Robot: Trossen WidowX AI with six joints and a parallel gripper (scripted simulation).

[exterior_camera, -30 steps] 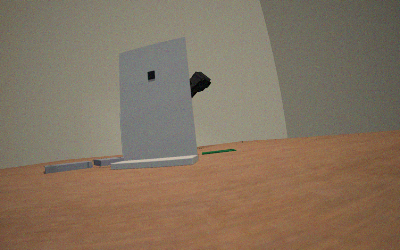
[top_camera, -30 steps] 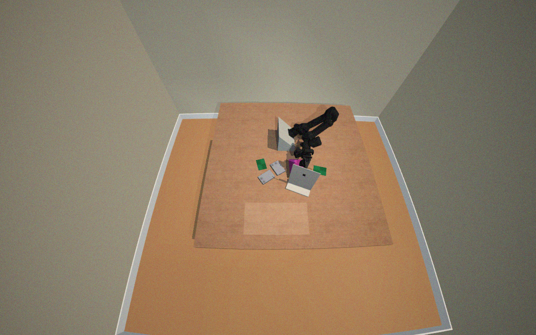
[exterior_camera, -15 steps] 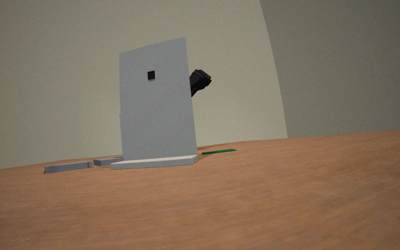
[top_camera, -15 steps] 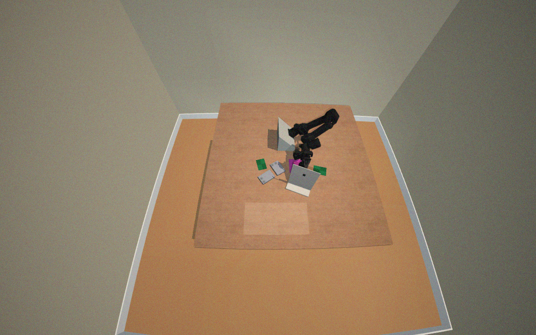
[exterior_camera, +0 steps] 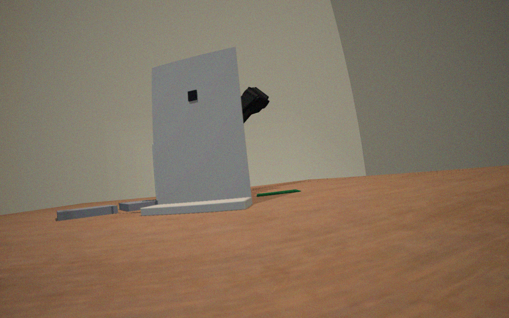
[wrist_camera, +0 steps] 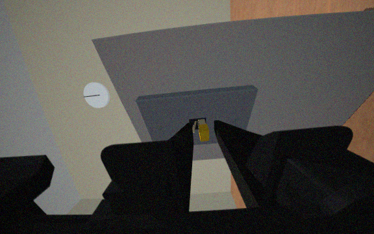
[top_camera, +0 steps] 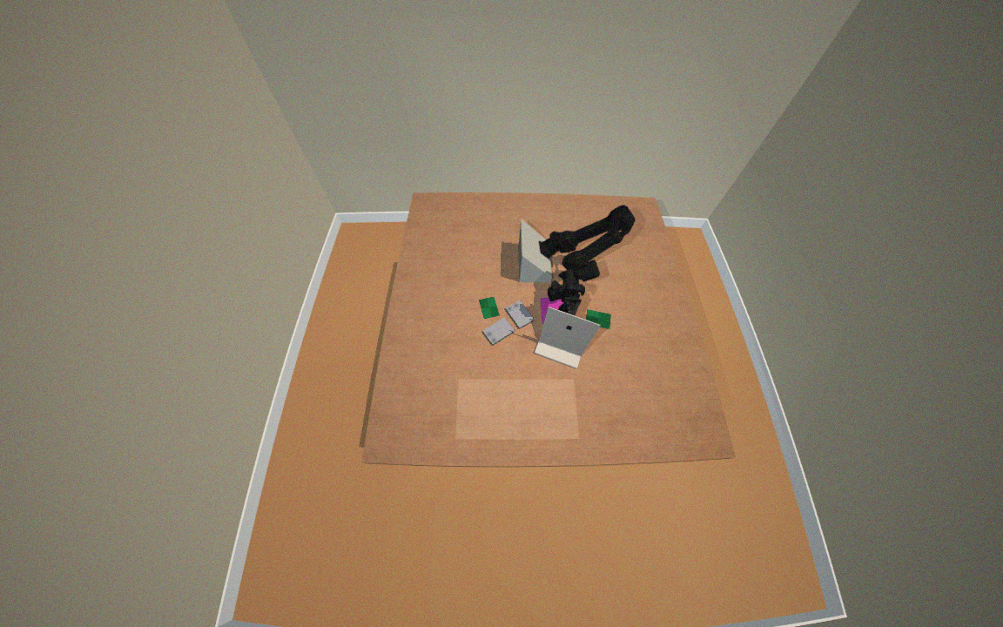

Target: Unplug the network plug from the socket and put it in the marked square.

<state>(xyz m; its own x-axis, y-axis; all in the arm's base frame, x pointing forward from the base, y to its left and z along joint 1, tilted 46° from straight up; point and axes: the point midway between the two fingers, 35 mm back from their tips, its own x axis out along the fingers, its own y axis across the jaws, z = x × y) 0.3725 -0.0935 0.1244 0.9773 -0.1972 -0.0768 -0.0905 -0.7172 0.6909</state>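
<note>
The upright grey panel [top_camera: 576, 340] [exterior_camera: 201, 146] [wrist_camera: 180, 58] stands on a pale base. In the wrist view a darker socket block [wrist_camera: 164, 114] is on its near face. The plug's yellow part [wrist_camera: 204, 133] sticks out of the socket opening; its tab cannot be told apart clearly. My gripper [wrist_camera: 202, 125] [top_camera: 569, 305] is open, its fingers partly closed, with the tips on either side of the plug's line and a visible gap on the right. The exterior view has the fingers hidden behind the panel. The magenta marked square [top_camera: 546, 306] lies behind the panel, partly hidden.
A grey-white slanted panel [top_camera: 533, 261] stands beside the arm. Two grey boxes [top_camera: 519, 313] [top_camera: 498, 331] lie left of the socket panel. Green flat pieces [top_camera: 488, 306] [top_camera: 598, 319] lie on both sides. A thin cord-like line runs near the panel's base.
</note>
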